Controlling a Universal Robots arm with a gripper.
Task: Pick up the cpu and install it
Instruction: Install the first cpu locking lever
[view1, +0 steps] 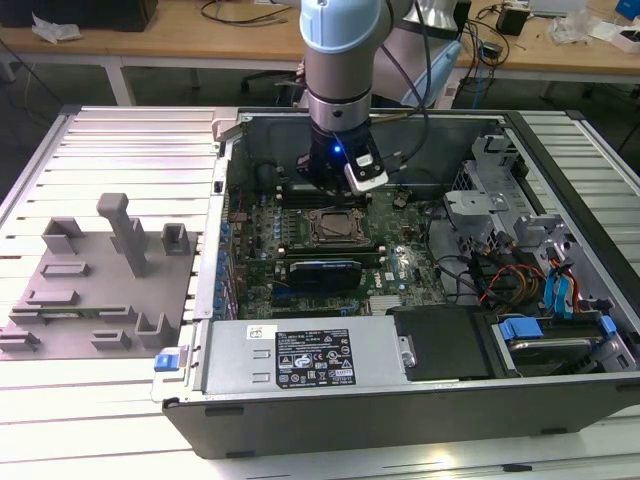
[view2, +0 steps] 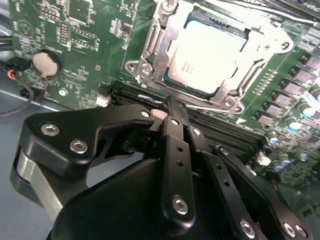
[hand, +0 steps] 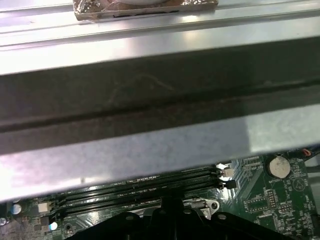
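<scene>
The cpu (view2: 207, 57), a pale silver square chip, lies flat inside the black socket frame (view2: 150, 45) on the green motherboard, with the metal bracket around its edges. My gripper (view2: 171, 106) hangs just beside the socket, over the black memory slots (view2: 135, 92), and its fingers are shut together with nothing seen between them. In the exterior view the gripper (view1: 335, 188) sits inside the open computer case, just behind the socket frame (view1: 335, 228). In the first wrist view the gripper (hand: 170, 204) points down at the memory slots (hand: 135, 187).
A grey fixture (view1: 90, 290) with upright posts lies at the exterior view's left, outside the case. A power supply (view1: 310, 360), drive cages (view1: 500, 210) and loose cables (view1: 500, 275) crowd the case. The metal chassis wall (hand: 150, 125) looms close. A coin battery (view2: 45, 62) sits on the board.
</scene>
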